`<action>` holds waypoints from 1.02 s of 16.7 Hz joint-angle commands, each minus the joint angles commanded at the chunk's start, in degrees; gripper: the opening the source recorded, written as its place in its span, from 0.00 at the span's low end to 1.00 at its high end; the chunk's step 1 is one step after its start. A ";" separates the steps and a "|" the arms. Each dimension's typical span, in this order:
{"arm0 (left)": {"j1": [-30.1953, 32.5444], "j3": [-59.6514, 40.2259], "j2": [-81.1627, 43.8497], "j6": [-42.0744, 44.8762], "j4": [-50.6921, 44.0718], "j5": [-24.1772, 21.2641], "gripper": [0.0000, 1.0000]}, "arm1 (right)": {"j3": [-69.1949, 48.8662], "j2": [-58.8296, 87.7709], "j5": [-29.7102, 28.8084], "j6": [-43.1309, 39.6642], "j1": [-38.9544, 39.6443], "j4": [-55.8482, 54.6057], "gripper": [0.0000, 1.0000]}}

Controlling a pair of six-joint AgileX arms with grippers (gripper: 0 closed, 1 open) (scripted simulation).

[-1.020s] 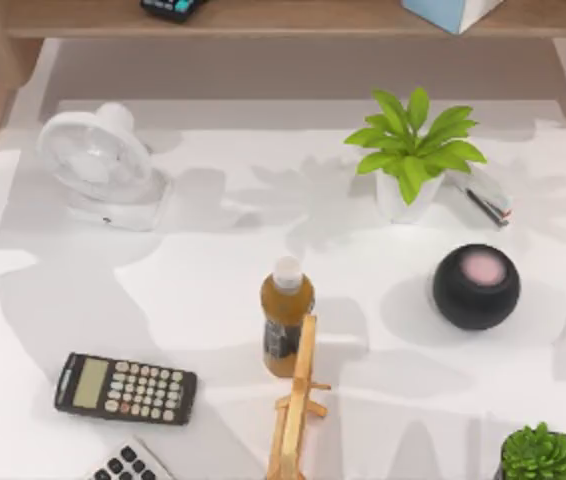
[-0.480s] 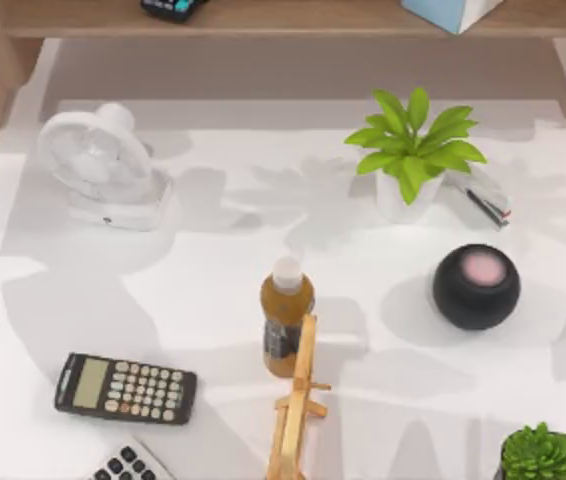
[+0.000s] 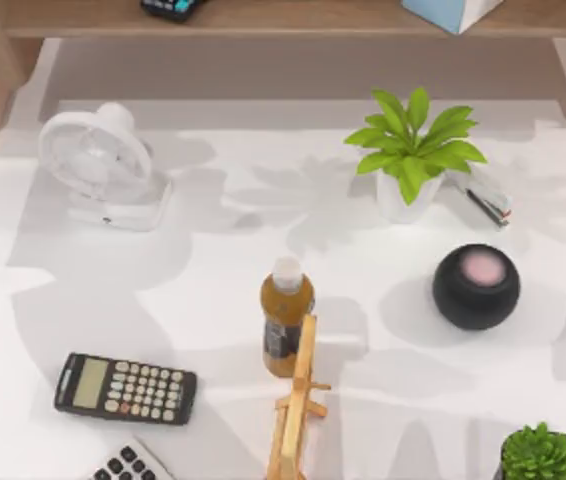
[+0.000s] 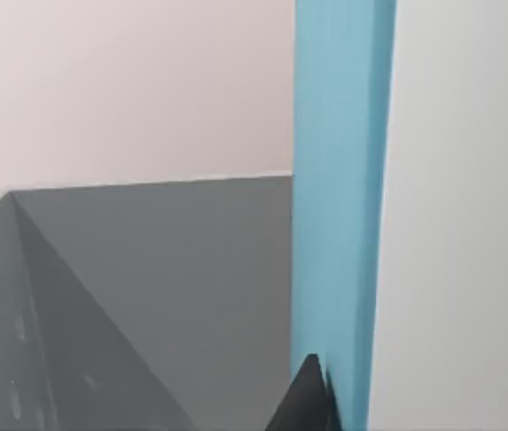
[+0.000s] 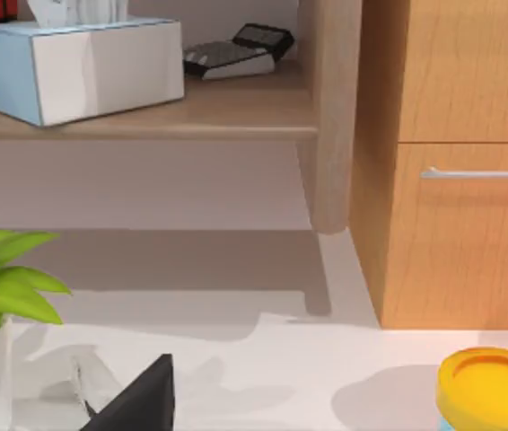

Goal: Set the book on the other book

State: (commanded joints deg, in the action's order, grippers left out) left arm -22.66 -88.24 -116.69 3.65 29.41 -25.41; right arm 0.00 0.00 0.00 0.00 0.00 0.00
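On the worktop (image 3: 213, 290) we see a bottle (image 3: 286, 315) holding amber liquid and a pot (image 3: 403, 200) with a leafy plant (image 3: 415, 140). On the shelf (image 5: 146, 112), a tissue box (image 5: 83, 67) shows tissue. We cannot tell either gripper's state.

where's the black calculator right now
In the top view the black calculator lies flat on the white table near its front left, left of the amber bottle and just behind a second, lighter calculator at the front edge.
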 joint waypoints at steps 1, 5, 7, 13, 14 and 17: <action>-0.64 0.31 1.47 2.32 -0.15 -0.54 0.00 | 0.00 0.00 0.00 0.00 0.00 0.00 1.00; -5.08 1.56 8.86 17.64 -0.71 -3.18 0.00 | 0.00 0.00 0.00 0.00 0.00 0.00 1.00; -7.93 2.84 12.51 28.64 -1.16 -4.74 0.00 | 0.00 0.00 0.00 0.00 0.00 0.00 1.00; -15.84 11.46 20.08 64.68 -3.53 -9.31 0.00 | 0.00 0.00 0.00 0.00 0.00 0.00 1.00; -16.97 13.55 20.64 69.94 -4.03 -9.88 0.00 | 0.00 0.00 0.00 0.00 0.00 0.00 1.00; -19.72 20.61 21.06 84.16 -5.62 -11.17 0.00 | 0.00 0.00 0.00 0.00 0.00 0.00 1.00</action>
State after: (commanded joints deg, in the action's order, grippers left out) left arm -42.38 -67.63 -95.63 87.82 23.79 -36.57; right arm 0.00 0.00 0.00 0.00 0.00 0.00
